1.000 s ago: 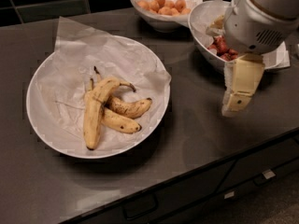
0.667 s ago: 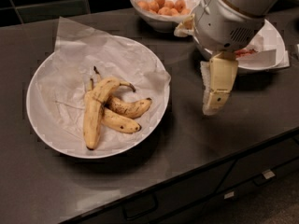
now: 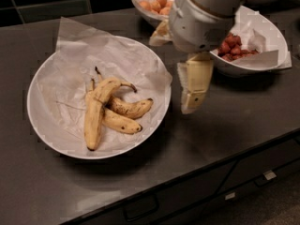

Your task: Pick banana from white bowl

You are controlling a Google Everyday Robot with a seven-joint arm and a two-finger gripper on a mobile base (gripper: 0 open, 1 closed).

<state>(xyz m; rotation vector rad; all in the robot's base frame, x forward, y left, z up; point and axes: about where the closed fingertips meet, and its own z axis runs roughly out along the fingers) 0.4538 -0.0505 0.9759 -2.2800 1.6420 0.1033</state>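
As the robot's arm swings leftward from the right of the frame, its gripper [image 3: 191, 104] now hangs at centre right above the dark counter [image 3: 225, 139], just beside the right rim of the white bowl [image 3: 47, 139] and in front of the smaller bowl of red pieces [image 3: 267, 41]; a second ago it hung further right, well apart from the fruit. The pincer is apart, and nothing shows in its grasp. At centre left the banana [image 3: 95, 114] lies untouched on the crumpled paper [image 3: 79, 36] lining the bowl, running top to bottom with its dark tip toward the lower edge, against two shorter spotted bananas [image 3: 133, 108]. A bowl of orange balls [image 3: 150, 3] sits at upper centre. Judging by the shift, the approach is under way but the pick has not begun: the gripper must cross the rim and descend
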